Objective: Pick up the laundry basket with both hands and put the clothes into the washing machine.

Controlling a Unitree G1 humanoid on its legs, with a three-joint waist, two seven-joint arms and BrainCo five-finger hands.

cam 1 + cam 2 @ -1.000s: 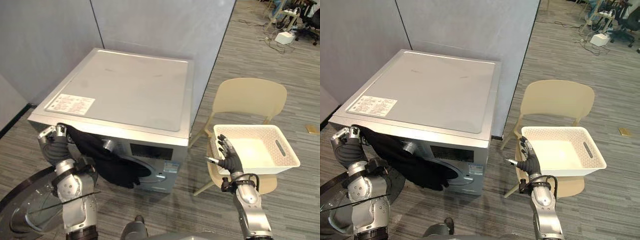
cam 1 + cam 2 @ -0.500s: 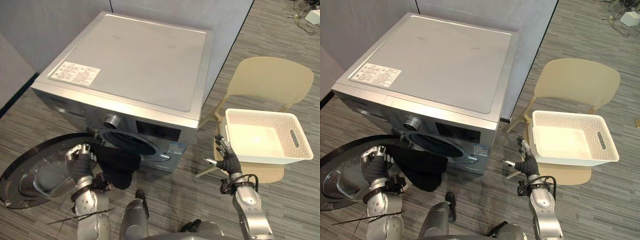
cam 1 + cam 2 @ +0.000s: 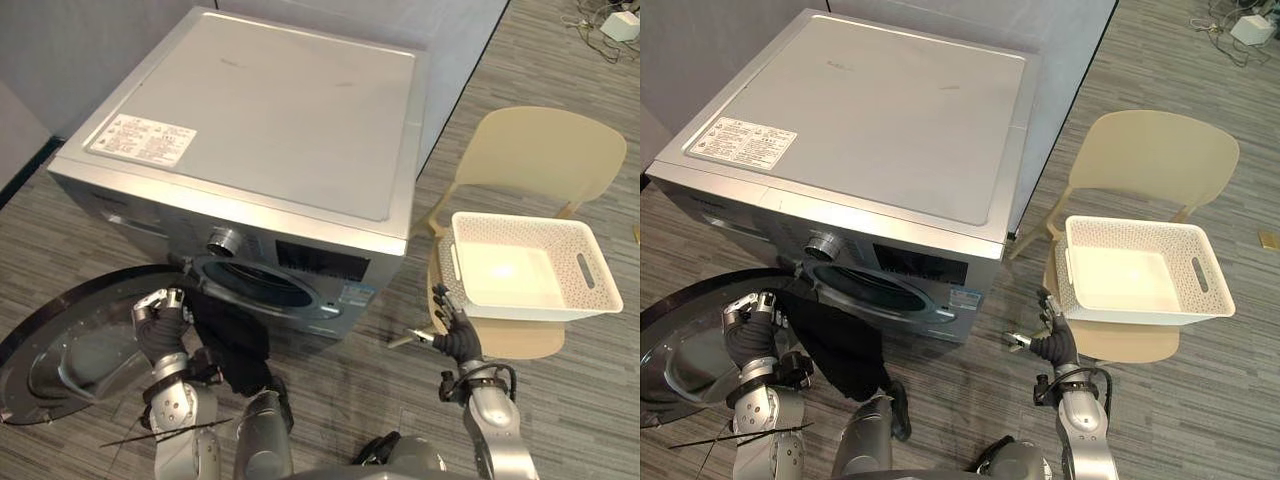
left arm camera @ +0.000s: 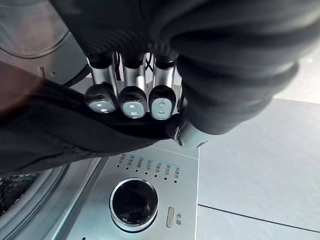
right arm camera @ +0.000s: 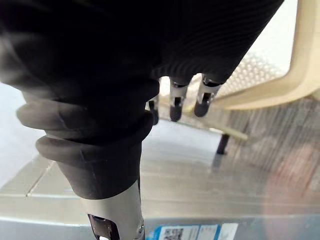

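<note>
Our left hand has dropped from the washing machine's top edge, fingers clenched on the dark garment hanging at the drum mouth's lower rim, so it's still outside the drum, while our right hand is held spread and empty beside the chair's left edge, the emptied laundry basket on its seat.

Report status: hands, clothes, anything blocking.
Left hand shut on black cloth, hanging at washer mouth. Right hand open near empty basket on chair. Door open, nothing blocking.

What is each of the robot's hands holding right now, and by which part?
The left hand grips the black cloth garment by a bunched fold near its top; the right hand is open, holding nothing.
</note>
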